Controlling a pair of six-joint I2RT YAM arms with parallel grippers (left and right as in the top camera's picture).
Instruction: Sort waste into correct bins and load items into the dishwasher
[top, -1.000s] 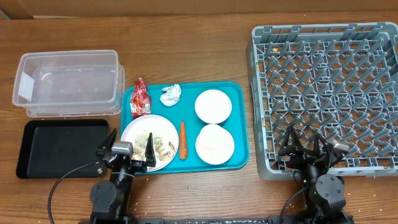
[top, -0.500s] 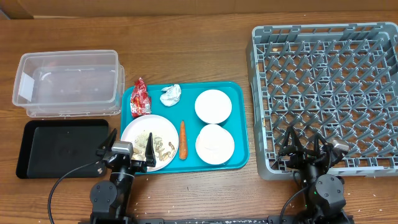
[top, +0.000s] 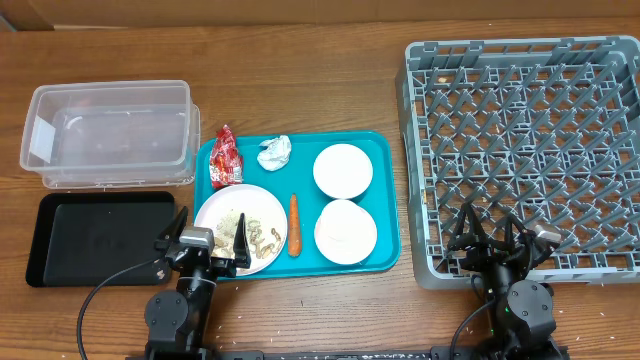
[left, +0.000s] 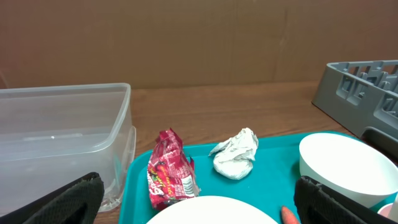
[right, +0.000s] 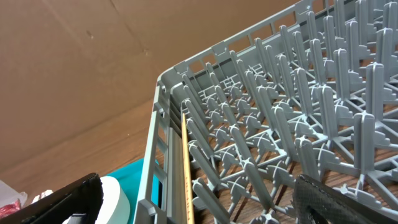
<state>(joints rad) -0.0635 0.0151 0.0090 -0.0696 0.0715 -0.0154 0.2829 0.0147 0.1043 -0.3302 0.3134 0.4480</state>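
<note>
You have both arms parked at the near edge of the wooden worktop (top: 300, 80), and each end effector is released, fingers spread wide with nothing between them. Your left end effector (top: 200, 245) sits over the near-left rim of the teal rectangular plastic tray (top: 300, 165), its fingers reaching towards the large round white plate (top: 262, 205). Your right end effector (top: 497, 243) sits over the near-left corner of the big square grey plastic dish rack (top: 530, 140), which stands on the right of the worktop with its peg grid bare. The plate lies in the near-left part of the teal tray and carries whitish-beige rice-like food scraps (top: 232, 225). Just to its right the small orange carrot (top: 293, 225) lies on the tray floor, pointing away from you. Beyond the plate you have the red crumpled wrapper (top: 226, 158) at the tray's far-left corner and the white crumpled paper ball (top: 274, 152) beside it. Two round white bowls stand upright on the tray's right half, one farther (top: 342, 171) and one nearer (top: 345, 231). Left of the tray, the clear rectangular plastic tub (top: 108, 135) stands at the back, and the black shallow rectangular tray (top: 100, 238) lies in front of it, near your left arm.
</note>
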